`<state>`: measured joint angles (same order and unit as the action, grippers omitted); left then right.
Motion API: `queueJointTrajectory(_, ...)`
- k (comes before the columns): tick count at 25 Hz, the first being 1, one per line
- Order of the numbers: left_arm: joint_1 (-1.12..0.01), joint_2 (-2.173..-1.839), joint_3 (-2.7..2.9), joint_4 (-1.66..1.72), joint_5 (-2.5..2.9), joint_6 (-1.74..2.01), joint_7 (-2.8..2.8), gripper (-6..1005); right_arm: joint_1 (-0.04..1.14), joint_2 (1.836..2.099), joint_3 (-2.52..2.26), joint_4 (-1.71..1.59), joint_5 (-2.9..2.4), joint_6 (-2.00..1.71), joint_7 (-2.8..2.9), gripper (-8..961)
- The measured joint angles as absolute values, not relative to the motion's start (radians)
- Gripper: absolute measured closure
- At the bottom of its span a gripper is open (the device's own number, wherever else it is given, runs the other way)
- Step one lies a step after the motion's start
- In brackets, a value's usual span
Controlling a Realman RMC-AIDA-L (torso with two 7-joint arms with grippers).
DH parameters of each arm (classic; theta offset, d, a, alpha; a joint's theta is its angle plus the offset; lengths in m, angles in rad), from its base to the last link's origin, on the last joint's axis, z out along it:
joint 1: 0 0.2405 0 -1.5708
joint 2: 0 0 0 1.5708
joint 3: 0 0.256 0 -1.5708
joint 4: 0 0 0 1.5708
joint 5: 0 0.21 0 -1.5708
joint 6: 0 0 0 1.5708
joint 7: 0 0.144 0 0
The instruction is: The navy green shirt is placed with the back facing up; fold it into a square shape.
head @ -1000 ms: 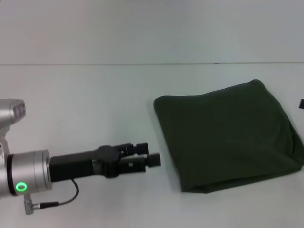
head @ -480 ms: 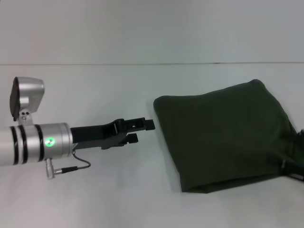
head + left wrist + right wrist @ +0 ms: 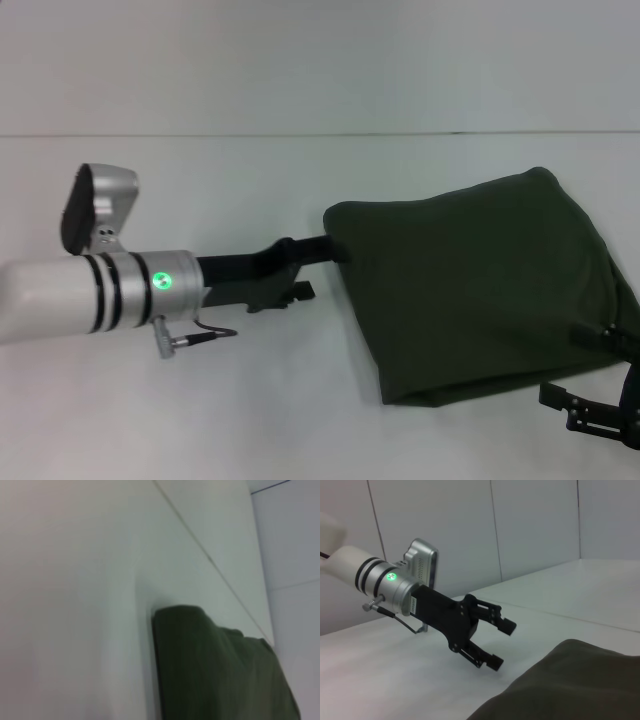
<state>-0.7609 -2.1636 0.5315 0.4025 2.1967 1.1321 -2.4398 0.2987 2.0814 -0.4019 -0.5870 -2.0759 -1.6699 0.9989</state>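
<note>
**Both grippers close in on the folded shirt**

The shirt (image 3: 480, 290) lies on the white table (image 3: 250, 420), right of centre, already a compact, roughly square bundle. The left gripper (image 3: 322, 268) reaches in from the left with its jaws apart, one finger at the bundle's far-left corner, seemingly to pinch that edge. The right gripper (image 3: 590, 405) sits low by the opposite corner; whether it is open is hard to tell here.
</note>
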Motion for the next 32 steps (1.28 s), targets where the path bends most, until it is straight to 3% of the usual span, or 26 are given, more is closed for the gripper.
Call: queueJointTrajectory(32, -0.927, -2.177, 0.561, 0.193, 2.168, 0.914, -2.358, 124, 0.306, 2.074, -0.400, -0.592, -2.079, -1.683, 1.008, 29)
